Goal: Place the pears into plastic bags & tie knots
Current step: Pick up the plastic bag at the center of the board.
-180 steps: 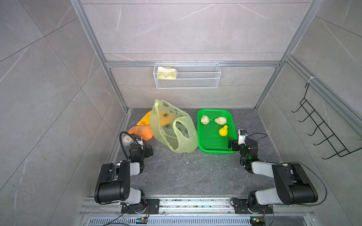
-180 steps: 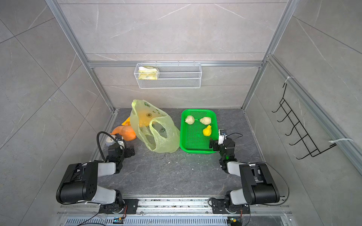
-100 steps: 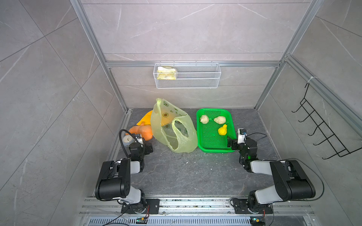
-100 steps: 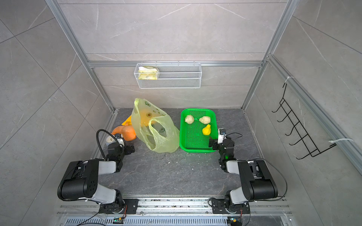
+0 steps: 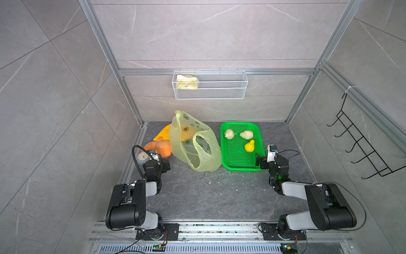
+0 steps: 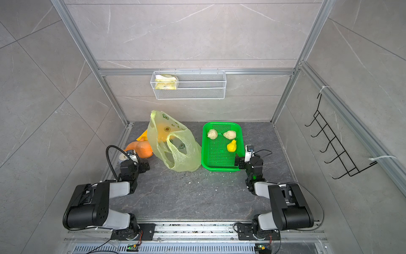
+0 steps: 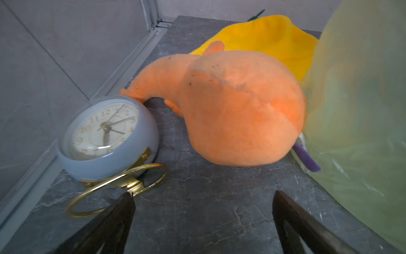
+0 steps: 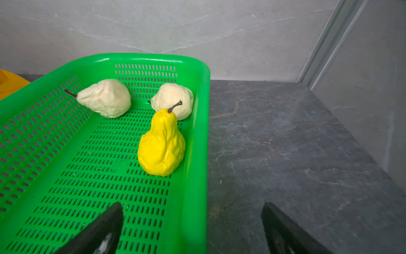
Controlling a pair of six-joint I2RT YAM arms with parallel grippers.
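Left gripper (image 7: 203,194), wide open and empty, faces alarm clock (image 7: 105,136) and orange gourd (image 7: 237,110); plastic bag (image 5: 193,143) stands centre; two beige pears (image 5: 229,133) (image 5: 247,134) and yellow pear (image 5: 250,146) lie far in green tray (image 5: 239,162); right gripper (image 8: 192,204), equally open and empty, spans its right rim.

Left pincer (image 7: 203,194), right pincer (image 8: 191,203), jaws spread wide

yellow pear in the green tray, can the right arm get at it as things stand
Probably yes. The right gripper is open and faces the yellow pear, which stands upright with nothing over it. The wall of the green tray runs between the jaws, so the gripper would likely need to shift inward first.
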